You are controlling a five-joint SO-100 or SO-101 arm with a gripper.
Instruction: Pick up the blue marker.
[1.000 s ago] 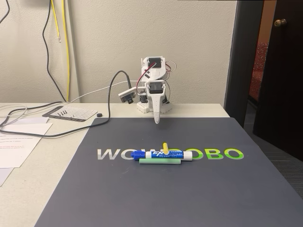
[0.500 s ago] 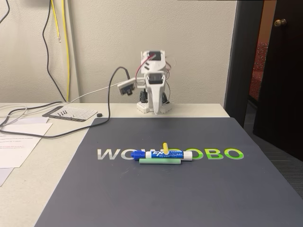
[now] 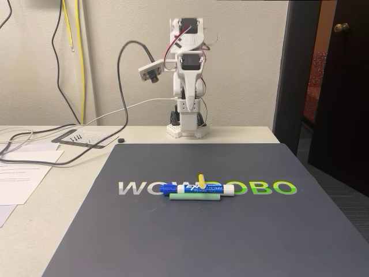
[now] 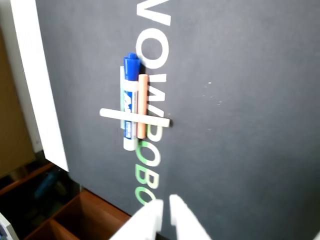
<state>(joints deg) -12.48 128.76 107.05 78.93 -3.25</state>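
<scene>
Fixed view is showing the white arm [image 3: 187,81] standing tall at 12 o'clock on the table [image 3: 52,208], its gripper [image 3: 187,105] hanging tip-down well above and behind the dark mat [image 3: 173,242]; from this angle the fingers are reading as one narrow blade, so I cannot tell here how they are standing. The blue marker [image 3: 199,188] is lying flat near the middle of the mat, across the printed lettering [image 3: 265,187], with its long axis running 9 to 3 o'clock: the dark blue cap is pointing toward 9 and the white end toward 3. A green stick [image 3: 195,197] is lying parallel and just beside it on the 6 o'clock side, and a yellow stick [image 3: 201,179] is poking out from behind it toward 12. Loose papers [image 3: 20,167] and a black cable [image 3: 63,161] are sitting off the mat at 9 o'clock. Wrist view is showing the same marker [image 4: 129,107] turned so its axis is running 12 to 6 o'clock, cap up at 12, white end down at 6. An orange stick [image 4: 142,105] is lying alongside it at 3 o'clock, touching or nearly so, and a pale stick [image 4: 132,118] is lying crosswise over both. The gripper [image 4: 166,207] is entering from 6 o'clock, its two white fingertips [image 4: 152,212] nearly together with a thin gap between them, gripping nothing, well apart from the marker.
</scene>
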